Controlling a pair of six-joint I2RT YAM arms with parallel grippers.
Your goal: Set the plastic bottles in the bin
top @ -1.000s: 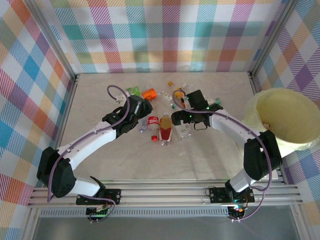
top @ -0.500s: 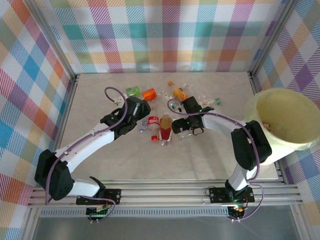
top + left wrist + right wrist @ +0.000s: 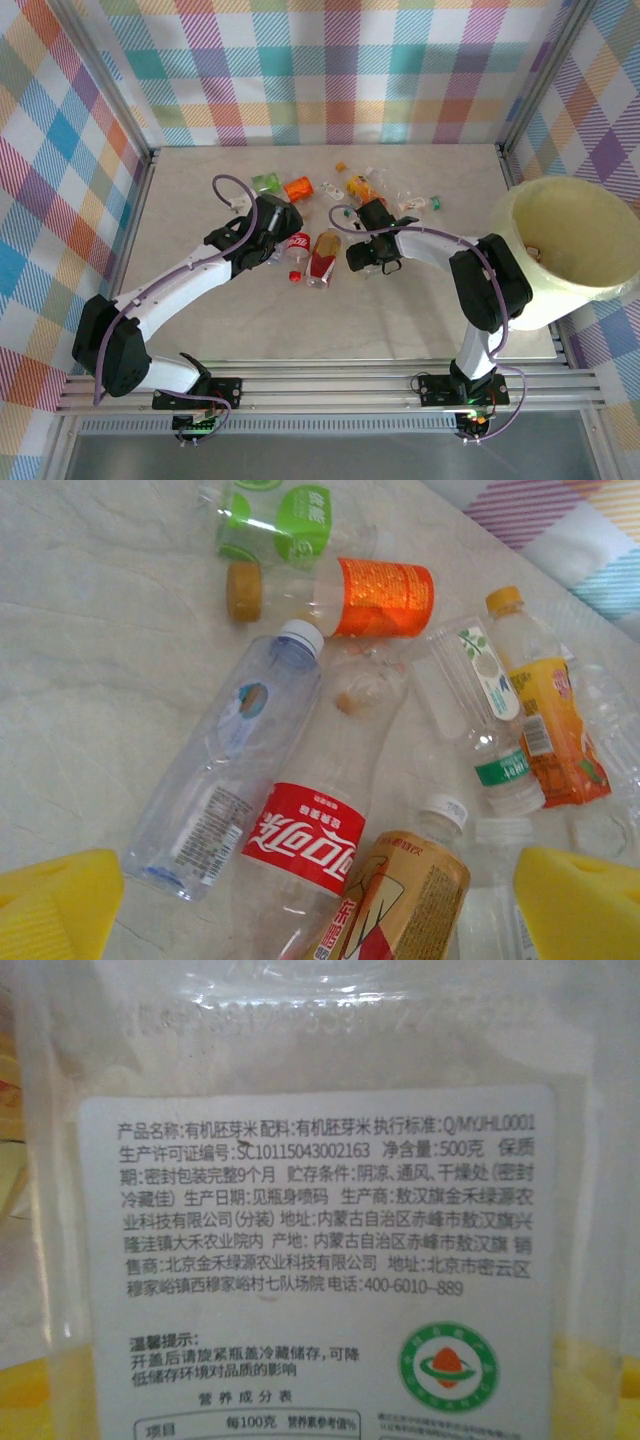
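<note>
- The left gripper [image 3: 320,905] hangs spread wide over the table [image 3: 400,320], its yellow fingertips [image 3: 60,900] far apart and clasping nothing.
- The plastic bottles [image 3: 322,255] lie clustered mid-table. A red-labelled bottle [image 3: 305,850] touches a clear white-capped bottle [image 3: 235,765], with an orange-labelled bottle [image 3: 385,597] and a green-labelled bottle [image 3: 280,520] beyond.
- The right gripper [image 3: 368,258] sits low in the cluster, a clear white-labelled container [image 3: 320,1210] close against its camera (I cannot tell whether the jaws grip it).
- The bin [image 3: 590,290] stands at the table's right edge, well apart from the bottles.
</note>
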